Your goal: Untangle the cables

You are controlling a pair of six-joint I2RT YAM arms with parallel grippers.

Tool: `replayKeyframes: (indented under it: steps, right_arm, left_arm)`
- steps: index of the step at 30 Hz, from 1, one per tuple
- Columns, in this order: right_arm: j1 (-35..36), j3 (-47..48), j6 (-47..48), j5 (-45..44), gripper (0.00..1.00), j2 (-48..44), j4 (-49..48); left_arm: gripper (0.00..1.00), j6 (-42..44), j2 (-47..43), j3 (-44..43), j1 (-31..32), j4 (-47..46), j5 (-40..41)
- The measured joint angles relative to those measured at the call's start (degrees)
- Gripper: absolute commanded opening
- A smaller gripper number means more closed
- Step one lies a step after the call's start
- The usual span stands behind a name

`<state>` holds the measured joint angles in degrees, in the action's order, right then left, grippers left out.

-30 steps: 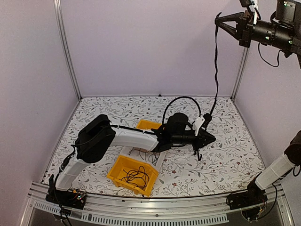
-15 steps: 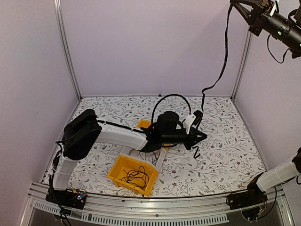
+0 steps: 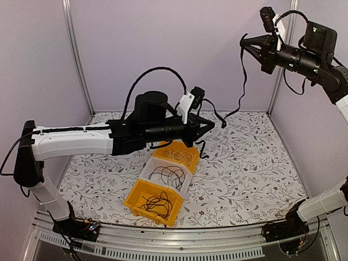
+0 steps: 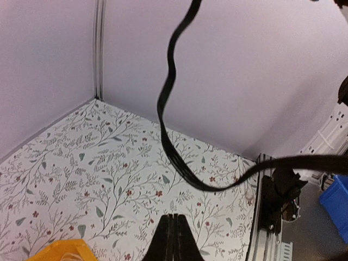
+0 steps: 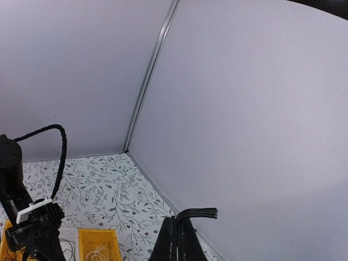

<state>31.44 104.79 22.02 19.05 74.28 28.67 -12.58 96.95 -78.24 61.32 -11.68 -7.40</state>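
Cable [image 4: 163, 125] light, limp, flat; we'd take it nr slack mid-span. R gripper [image 5: 175, 218] pinches it; L gripper [image 4: 173, 217] closed, can't tell on what.

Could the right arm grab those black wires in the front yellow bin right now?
Probably not yet. The right gripper is high up, shut on a flat black ribbon cable, so it's busy. The thin black wires in the near yellow plastic bin lie uncovered, though.
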Motion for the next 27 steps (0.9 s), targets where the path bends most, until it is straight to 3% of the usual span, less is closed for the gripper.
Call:
replayKeyframes:
  steps: [6,11,16,21,27]
  right_arm:
    - [-0.17,1.16,4.44,-6.10,0.00,0.94,-4.81]
    - [-0.20,1.88,5.42,-2.73,0.00,2.01,-5.01]
    - [3.32,-6.08,2.03,3.21,0.00,2.95,-4.26]
    - [7.85,-13.70,-2.10,9.55,0.00,5.77,-2.36]
    - [13.29,-18.45,-3.72,12.85,0.00,7.93,-2.16]
  left_arm:
    - [0.00,0.72,-10.99,12.04,0.00,13.29,2.60]
    - [0.00,-0.98,-21.92,19.87,0.00,18.21,4.42]
    - [0.00,-5.03,-32.11,25.27,0.04,18.18,6.64]
    - [0.00,-10.12,-41.66,36.76,0.20,16.06,9.92]
    - [0.00,-14.60,-43.67,44.65,0.39,12.76,11.98]
